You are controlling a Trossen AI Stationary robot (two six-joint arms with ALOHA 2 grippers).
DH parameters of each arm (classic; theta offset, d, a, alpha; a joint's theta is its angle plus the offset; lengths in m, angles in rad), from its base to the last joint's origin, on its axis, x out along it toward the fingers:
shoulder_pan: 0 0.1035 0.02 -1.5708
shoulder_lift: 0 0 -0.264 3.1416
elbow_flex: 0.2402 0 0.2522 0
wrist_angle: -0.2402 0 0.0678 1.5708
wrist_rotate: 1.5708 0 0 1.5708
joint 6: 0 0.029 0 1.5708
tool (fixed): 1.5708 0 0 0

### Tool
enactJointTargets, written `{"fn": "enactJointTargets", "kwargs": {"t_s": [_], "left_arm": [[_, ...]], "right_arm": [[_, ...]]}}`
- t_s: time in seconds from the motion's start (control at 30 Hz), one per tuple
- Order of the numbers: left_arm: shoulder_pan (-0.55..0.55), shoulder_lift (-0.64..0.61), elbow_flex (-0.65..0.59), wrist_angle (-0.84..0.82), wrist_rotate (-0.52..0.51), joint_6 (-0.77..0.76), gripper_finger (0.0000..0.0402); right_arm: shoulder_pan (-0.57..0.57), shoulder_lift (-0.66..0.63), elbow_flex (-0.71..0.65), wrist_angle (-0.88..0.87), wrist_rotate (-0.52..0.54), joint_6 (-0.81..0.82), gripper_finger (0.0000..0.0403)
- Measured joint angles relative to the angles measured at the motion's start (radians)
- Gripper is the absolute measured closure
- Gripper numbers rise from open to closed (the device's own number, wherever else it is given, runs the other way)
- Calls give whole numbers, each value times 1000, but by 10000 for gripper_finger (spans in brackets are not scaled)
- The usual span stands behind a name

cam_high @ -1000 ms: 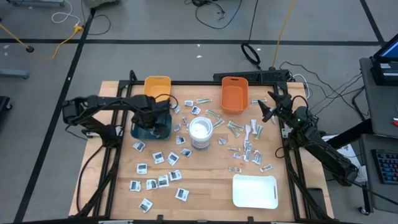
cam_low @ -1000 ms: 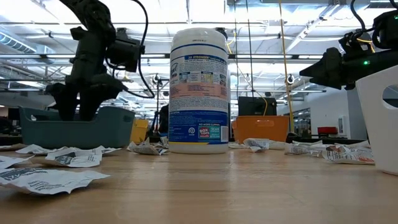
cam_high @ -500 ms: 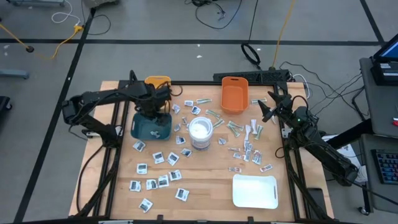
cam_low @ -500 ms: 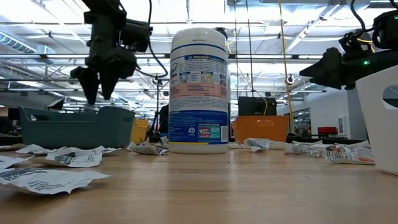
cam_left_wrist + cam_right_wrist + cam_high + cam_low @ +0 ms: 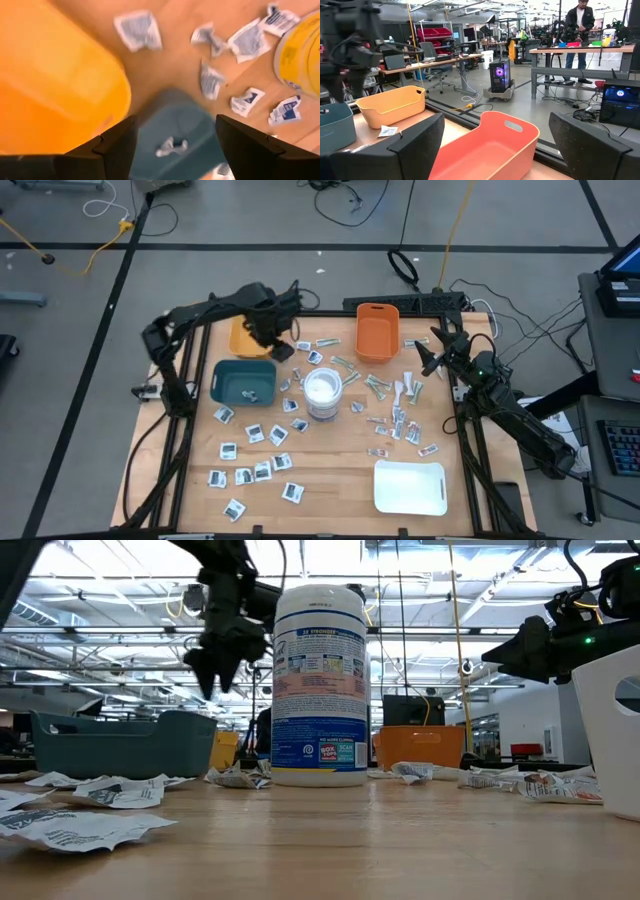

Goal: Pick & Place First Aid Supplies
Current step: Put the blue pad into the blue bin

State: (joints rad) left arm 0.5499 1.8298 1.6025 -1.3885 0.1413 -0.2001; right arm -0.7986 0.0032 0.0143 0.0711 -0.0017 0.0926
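Several first aid packets lie flat on the wooden table: white squares with dark centres (image 5: 255, 470) near the front left, and strips and sachets (image 5: 400, 415) on the right. One packet (image 5: 171, 146) lies in the teal bin (image 5: 243, 380). My left gripper (image 5: 277, 345) hangs open and empty, fingers pointing down, above the table between the yellow bin (image 5: 247, 332) and the teal bin (image 5: 175, 122). My right gripper (image 5: 428, 360) waits open at the far right, level, facing the orange bin (image 5: 485, 145).
A tall white wipes canister (image 5: 322, 392) stands at the table's middle, close to my left gripper in the low view (image 5: 213, 680). The orange bin (image 5: 377, 332) is at the far edge and a white tray (image 5: 410, 487) at the near right. A person stands in the room beyond.
My left gripper has risen out of the teal bin and gone toward the table's far edge and to the right, rolling about its own axis as it went. It has stayed open and empty.
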Motion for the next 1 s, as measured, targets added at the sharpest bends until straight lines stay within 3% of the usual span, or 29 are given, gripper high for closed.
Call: {"fn": "enactJointTargets", "kwargs": {"t_s": [0.27, 0.47, 1.0], "left_arm": [[34, 187, 256, -2, -17, 357, 128], [46, 288, 378, -1, -93, 562, 128], [31, 462, 385, 68, -90, 620, 128]], "right_arm": [[0, 0, 0, 0, 0, 0, 46], [0, 0, 0, 0, 0, 0, 46], [0, 0, 0, 0, 0, 0, 46]]}}
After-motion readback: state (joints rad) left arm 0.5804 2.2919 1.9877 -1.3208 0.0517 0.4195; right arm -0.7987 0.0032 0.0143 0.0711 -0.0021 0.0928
